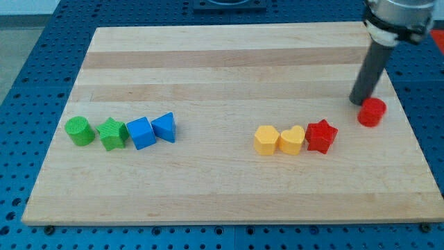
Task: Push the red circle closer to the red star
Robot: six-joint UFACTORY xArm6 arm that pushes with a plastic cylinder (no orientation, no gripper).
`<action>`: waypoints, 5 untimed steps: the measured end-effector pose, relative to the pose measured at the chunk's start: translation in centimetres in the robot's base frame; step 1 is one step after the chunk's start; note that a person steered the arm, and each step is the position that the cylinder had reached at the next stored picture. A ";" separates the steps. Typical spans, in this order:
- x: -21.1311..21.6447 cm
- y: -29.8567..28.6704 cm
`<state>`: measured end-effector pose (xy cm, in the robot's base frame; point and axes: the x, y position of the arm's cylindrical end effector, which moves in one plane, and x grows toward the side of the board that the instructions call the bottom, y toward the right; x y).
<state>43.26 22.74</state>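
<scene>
Dark and straight, the rod comes down from the view's top right corner, and my tip [360, 102] rests on the pale wooden board [229, 55]. It has no jaws and holds nothing; the tip sits just up and to the view's left of the red circle block [372, 112], touching it or nearly so. Taking that red circle as the landmark, the red star block [321, 135] lies near it, down and to the view's left, apart from it. Touching the star's far side is a yellow heart block [292, 140], and beyond the heart, touching it, a yellow hexagon-like block [266, 139]. Far off toward the view's left stand a blue triangular block [165, 127], a blue cube block [141, 132], a green star block [112, 134] and a green cylinder block [80, 130].
</scene>
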 end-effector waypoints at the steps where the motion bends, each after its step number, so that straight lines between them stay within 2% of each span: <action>1: 1.2 0.2; 2: -1.3 0.4; 3: -0.6 5.6; 4: 4.6 6.4; 5: 6.7 6.4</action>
<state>49.98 29.13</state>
